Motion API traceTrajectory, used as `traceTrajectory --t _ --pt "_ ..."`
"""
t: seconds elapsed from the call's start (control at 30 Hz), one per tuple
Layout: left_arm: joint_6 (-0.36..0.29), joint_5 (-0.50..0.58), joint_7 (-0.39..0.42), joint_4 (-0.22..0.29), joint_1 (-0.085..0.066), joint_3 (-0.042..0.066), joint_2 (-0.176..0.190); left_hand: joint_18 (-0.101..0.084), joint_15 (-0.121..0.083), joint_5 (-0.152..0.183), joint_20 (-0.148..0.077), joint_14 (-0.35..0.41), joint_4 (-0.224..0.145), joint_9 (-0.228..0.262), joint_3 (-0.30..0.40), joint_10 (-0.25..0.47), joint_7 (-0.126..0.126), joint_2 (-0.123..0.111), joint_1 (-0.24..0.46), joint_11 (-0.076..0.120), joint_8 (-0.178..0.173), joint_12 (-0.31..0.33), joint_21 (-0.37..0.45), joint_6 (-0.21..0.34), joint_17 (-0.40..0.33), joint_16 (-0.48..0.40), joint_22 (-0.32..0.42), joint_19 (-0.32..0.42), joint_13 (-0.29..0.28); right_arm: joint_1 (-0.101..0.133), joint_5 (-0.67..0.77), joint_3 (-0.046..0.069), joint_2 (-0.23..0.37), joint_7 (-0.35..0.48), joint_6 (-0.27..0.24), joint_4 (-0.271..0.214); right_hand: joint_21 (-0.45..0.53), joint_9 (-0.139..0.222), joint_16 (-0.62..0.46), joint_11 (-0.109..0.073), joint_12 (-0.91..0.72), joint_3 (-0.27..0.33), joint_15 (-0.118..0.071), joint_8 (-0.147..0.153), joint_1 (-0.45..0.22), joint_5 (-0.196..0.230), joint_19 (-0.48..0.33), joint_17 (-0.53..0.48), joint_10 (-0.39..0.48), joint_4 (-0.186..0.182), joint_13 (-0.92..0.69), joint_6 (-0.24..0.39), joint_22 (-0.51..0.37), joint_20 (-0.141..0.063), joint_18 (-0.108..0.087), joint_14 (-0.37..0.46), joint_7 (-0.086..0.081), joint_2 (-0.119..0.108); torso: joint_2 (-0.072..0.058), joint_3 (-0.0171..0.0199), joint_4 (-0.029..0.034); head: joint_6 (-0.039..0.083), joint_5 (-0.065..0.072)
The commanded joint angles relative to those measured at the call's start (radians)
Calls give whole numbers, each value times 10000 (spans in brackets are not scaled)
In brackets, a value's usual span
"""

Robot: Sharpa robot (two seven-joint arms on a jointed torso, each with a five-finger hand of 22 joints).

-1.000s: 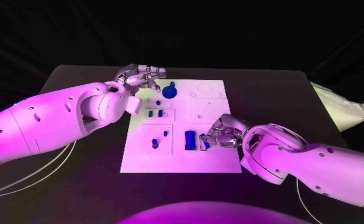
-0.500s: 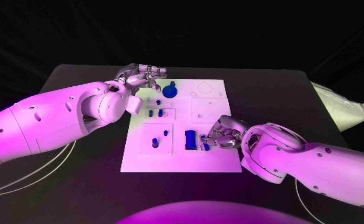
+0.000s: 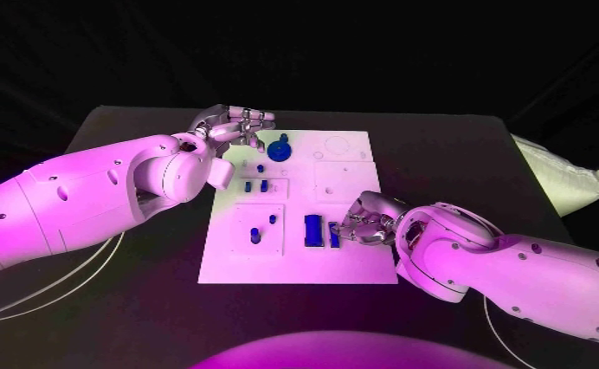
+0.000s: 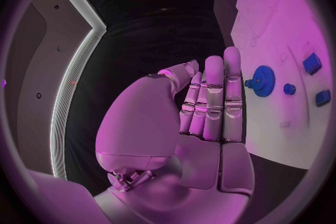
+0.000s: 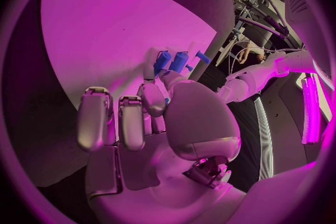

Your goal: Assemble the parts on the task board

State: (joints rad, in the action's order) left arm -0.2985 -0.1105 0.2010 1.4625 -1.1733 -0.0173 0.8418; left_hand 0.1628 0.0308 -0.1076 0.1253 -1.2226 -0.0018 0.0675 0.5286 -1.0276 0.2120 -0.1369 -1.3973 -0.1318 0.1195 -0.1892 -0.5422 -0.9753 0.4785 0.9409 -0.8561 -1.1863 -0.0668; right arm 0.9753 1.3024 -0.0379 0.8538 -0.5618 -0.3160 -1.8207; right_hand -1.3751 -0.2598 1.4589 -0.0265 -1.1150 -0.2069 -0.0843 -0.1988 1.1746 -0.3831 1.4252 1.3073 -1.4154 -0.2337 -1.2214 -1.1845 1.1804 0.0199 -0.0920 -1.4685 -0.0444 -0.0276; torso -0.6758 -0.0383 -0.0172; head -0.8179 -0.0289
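The white task board (image 3: pixel 350 267) lies in the middle of the table. A blue gear (image 3: pixel 279 151) (image 4: pixel 263 80) sits near its far left corner, with small blue parts (image 3: pixel 256 185) (image 4: pixel 312 63) just nearer. A wide blue block (image 3: pixel 312 230) (image 5: pixel 180 60) and a narrow blue piece (image 3: pixel 333 233) (image 5: pixel 162 61) stand in the near half, and another blue part (image 3: pixel 254 234) lies further left. My right hand (image 3: pixel 370 220) (image 5: pixel 150 117) sits beside the narrow piece with a fingertip against it; whether it grips it is hidden. My left hand (image 3: pixel 235 126) (image 4: pixel 206 101) hovers at the board's far left corner, fingers straight, holding nothing.
The black table (image 3: pixel 138 126) surrounds the board. A pale cloth-like bundle (image 3: pixel 556 174) lies at the table's right edge. Thin cables (image 3: pixel 50 295) loop over the table at the near left.
My right hand has drifted slightly toward the near edge beside the narrow blue piece. The left hand and the other parts have stayed where they were.
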Motion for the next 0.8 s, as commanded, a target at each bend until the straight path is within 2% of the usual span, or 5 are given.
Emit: traceTrajectory --t 0.03,0.17,0.33,0.57,0.8 --pt "183 -83 28 27 -3 6 -15 194 21 -34 7 22 -54 10 -13 76 -17 23 79 -27 33 -40 56 77 -12 42 -12 64 7 -13 196 -2 -32 -37 136 -28 -32 -28 22 1 -64 74 -64 -15 -215 -142 70 1085 -110 -160 -52 -9 30 -4 163 -735 -45 57 0 1 -3 1 -4" --pt "188 -84 24 25 -3 6 -15 194 21 -34 7 22 -54 10 -13 76 -17 23 79 -27 33 -40 56 77 -12 42 -12 64 7 -13 246 -2 -23 -15 93 -42 -34 -52 27 2 -64 259 -64 -17 -460 -209 73 1094 -126 -360 -84 -27 37 -5 164 -737 -46 71 2 1 -5 -1 1" --pt "195 -84 18 20 -3 6 -15 194 21 -34 7 22 -54 10 -13 76 -17 23 79 -27 33 -40 56 77 -12 42 -12 64 7 -18 351 -2 128 218 6 -142 -33 -83 20 4 -36 755 -62 -13 -814 -245 75 1086 -128 -532 -108 -34 42 -4 165 -735 -44 -204 -1 14 5 4 4" --pt "199 -84 0 11 -3 6 3 192 24 -32 8 25 -59 10 -16 91 -11 22 90 -33 40 -47 56 88 -18 44 -14 64 8 -22 335 -1 574 932 337 -408 -20 -134 -5 2 59 1371 -69 7 -791 699 64 1061 -98 -447 -122 -2 38 -9 162 -728 -39 -329 -3 9 -14 -5 -20" --pt "208 -84 -1 2 -3 6 -7 192 24 -32 8 25 -59 10 -16 91 -11 22 90 -33 40 -47 56 88 -18 44 -14 64 8 -53 311 -2 670 1135 840 -406 11 -188 -48 12 198 1541 -62 34 264 1723 36 1012 -44 201 -111 58 6 -6 153 -716 -58 -227 1 12 -17 -9 1"
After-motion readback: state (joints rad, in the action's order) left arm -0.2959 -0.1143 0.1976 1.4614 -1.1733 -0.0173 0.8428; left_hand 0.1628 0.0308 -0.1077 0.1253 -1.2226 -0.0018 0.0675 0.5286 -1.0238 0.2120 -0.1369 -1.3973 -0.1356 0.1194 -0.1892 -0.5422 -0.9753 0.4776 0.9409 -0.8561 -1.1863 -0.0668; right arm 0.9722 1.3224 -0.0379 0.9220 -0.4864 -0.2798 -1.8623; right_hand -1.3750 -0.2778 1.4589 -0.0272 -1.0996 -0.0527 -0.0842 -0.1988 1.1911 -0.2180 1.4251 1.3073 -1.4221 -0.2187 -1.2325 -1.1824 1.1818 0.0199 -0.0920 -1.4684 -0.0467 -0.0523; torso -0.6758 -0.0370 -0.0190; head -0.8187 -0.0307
